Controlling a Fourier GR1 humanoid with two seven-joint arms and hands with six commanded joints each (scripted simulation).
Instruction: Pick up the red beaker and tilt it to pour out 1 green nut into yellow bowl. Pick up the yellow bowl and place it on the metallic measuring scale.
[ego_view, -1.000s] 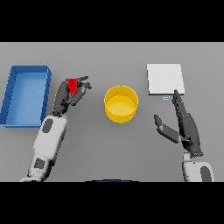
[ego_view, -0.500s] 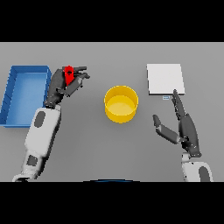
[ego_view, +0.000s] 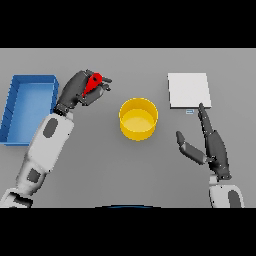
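The left hand (ego_view: 80, 91), fingers curled round the red beaker (ego_view: 92, 84), sits left of the yellow bowl (ego_view: 138, 118): centre above it, then tilt gently. The right hand (ego_view: 212, 145) rests open-fingered.

The left hand (ego_view: 80, 90) is raised with fingers curled in a grip, while the right hand (ego_view: 212, 142) rests flat, fingers straight.

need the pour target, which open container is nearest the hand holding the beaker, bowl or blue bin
The blue bin lies nearer the left hand gripping the red beaker; the yellow bowl sits farther right.
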